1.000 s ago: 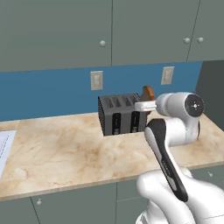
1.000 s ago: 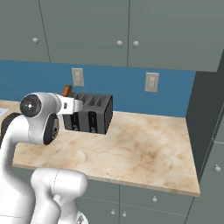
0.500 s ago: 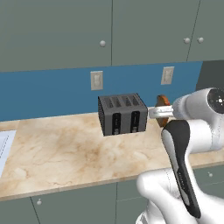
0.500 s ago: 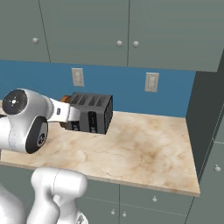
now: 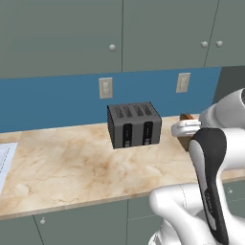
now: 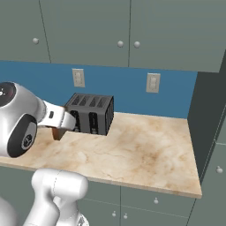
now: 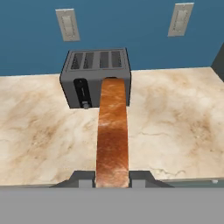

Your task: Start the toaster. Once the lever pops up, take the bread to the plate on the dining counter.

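On the counter (image 5: 62, 167) at left, the toaster (image 5: 134, 124) sits against the blue wall, slots empty from what I can see. Right of it, the bread (image 7: 113, 135) is edge-on between my fingers (image 7: 85, 178), pinched narrow and clear of the toaster. Plate not sighted yet. Risks, as I judge them: thin grip on a crust edge, so a fast swing toward the dining side could twist the slice loose; a low carry could clip the toaster.

Beige marble counter (image 5: 62, 162), blue backsplash (image 5: 48, 103), two wall outlets (image 5: 105, 88), grey-green upper cabinets (image 5: 62, 36).
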Tool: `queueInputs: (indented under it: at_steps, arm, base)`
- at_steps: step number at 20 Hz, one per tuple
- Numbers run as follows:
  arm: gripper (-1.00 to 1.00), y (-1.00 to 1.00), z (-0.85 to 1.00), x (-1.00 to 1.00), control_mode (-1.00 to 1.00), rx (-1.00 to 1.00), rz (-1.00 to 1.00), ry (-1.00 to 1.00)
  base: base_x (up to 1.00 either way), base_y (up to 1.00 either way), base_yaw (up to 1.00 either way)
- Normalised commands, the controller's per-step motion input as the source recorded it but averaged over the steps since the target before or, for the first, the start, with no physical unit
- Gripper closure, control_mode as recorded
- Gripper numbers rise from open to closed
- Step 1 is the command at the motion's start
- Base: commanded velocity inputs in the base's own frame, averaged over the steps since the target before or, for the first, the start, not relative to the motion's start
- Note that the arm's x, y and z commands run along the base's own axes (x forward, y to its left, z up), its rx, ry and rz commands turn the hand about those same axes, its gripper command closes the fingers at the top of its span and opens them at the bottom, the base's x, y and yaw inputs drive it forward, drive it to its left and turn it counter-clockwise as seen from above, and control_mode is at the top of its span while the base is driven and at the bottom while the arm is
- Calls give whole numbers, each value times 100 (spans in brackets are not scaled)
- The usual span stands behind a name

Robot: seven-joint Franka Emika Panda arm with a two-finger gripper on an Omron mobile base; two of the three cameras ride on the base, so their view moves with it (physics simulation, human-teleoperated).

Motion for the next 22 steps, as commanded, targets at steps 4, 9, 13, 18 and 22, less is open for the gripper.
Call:
queueInputs:
  at_steps: [4, 9, 13, 18, 22]
  arm:
    - [100, 0, 2, -20, -100, 0, 0, 0]
    - [100, 0, 7, -36, -100, -1, -1, -1]
    - [100, 0, 12, -31, -100, -2, -5, 0]
    - [100, -2, 10, -24, -100, -1, -3, 0]
    - [100, -12, 8, -6, -100, 0, 0, 0]
  base:
    - [0, 0, 0]
    - [0, 0, 0]
    - [0, 0, 0]
    - [0, 0, 0]
    - [0, 0, 0]
